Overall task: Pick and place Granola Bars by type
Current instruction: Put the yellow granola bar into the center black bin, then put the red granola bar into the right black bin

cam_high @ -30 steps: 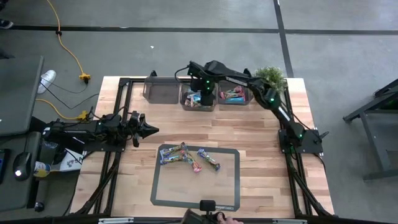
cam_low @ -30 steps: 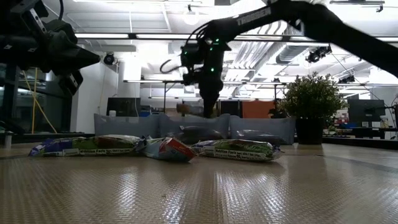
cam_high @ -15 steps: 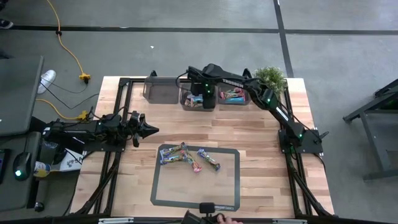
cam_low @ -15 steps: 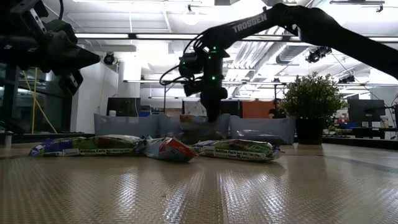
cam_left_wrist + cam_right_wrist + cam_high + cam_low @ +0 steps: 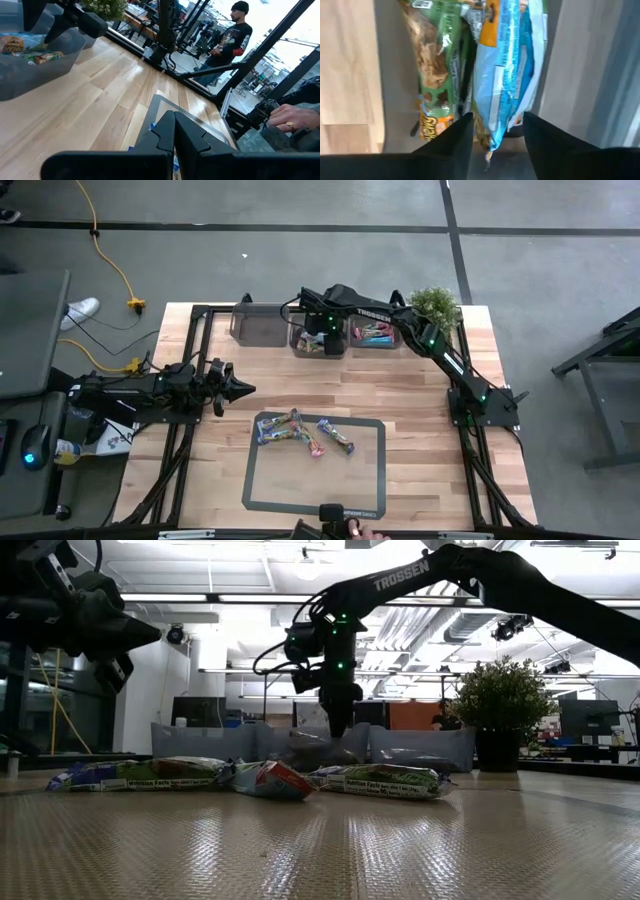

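One blue bar lies between the spread fingers of the right gripper over the middle bin, and could catch on them when it lifts.

My right arm was dark, near black, built of slim tube-like sections with bulkier joints. White block lettering ran along its upper section. Small green lights glowed at the wrist and at several joints, and a dark cable looped beside the wrist housing. My left arm was the same dark colour, chunkier at the wrist. My fingers were matte black, flat-sided, with stepped, notched inner edges.
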Tool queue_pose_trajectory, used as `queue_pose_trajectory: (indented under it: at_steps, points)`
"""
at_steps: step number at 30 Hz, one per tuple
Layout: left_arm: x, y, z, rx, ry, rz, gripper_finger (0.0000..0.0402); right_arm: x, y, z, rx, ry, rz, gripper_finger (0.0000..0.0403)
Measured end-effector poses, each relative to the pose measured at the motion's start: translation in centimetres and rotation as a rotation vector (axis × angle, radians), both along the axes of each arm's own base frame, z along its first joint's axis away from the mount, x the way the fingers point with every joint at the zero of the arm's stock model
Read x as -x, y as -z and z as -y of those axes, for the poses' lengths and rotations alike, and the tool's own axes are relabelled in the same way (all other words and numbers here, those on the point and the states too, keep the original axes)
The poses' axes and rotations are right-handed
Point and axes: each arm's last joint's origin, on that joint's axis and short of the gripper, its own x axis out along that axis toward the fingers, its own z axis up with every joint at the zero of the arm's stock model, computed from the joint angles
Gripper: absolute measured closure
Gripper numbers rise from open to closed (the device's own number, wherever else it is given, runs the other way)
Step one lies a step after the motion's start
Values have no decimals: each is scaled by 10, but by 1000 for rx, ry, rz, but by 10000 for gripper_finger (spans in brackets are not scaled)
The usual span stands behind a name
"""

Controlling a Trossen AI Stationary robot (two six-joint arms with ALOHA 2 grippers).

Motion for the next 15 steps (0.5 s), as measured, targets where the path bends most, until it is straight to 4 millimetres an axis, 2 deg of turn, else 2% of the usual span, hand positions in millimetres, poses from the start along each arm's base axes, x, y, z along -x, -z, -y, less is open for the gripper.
queue_pose_trajectory:
  at_steps: [8,15]
  points:
    - [0,0,0,0,0,0,401,0,-1,1,34,6,-16,216]
    - [0,0,0,0,0,0,401,-3,-19,-1,55,40,37,214]
